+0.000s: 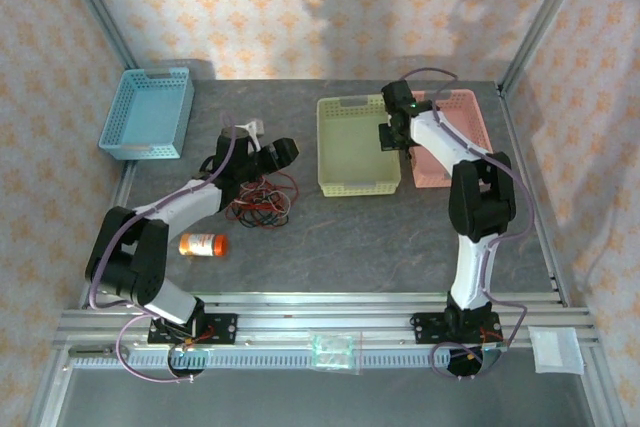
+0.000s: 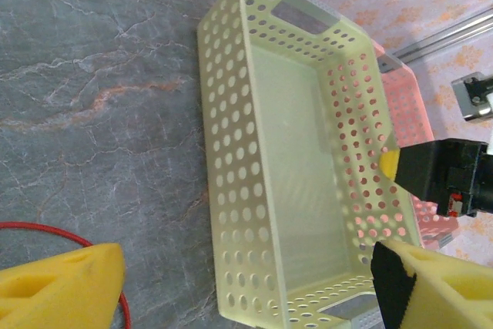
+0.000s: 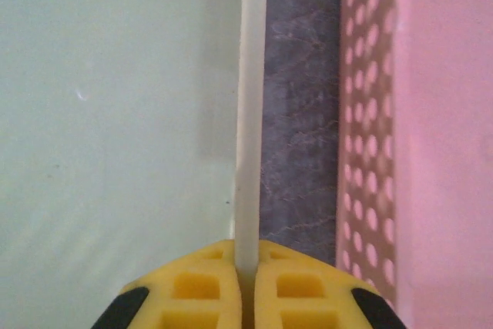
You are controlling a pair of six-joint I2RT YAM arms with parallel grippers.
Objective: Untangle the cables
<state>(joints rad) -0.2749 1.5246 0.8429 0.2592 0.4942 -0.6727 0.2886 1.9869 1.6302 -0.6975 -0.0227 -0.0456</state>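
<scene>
The right end effector (image 3: 245, 261) is seen with its two yellow fingers (image 3: 192, 287) pressed together on the thin right-hand wall of the yellow basket (image 3: 250, 113), so the wall is clamped between them. From the top view this end effector (image 1: 393, 137) is placed at the yellow basket (image 1: 345, 112) on the side facing the pink basket (image 1: 462, 107). A narrow strip of grey surface (image 3: 300, 113) is left between the two baskets.

The left end effector (image 2: 246, 267) is held with its fingers (image 2: 62, 290) wide apart and nothing between them. It is aimed at the long left wall of the yellow basket (image 2: 231, 152). From above, it (image 1: 283, 152) is seen just left of that basket, over the far edge of the cables (image 1: 260, 202).

The cables are found on the surface (image 1: 360, 237) to the left of the yellow basket, apart from it, as one loose heap of red and black loops. The heap is roughly round but a little wider than deep, so its longer axis is laid roughly toward the yellow basket. One red strand (image 2: 46, 229) is curved past the left finger in the left wrist view.

Farther left of the yellow basket and nearer the arm bases, an orange bottle (image 1: 203, 244) is laid on its side. A blue basket (image 1: 148, 112) is set well to the left, at the far corner.
</scene>
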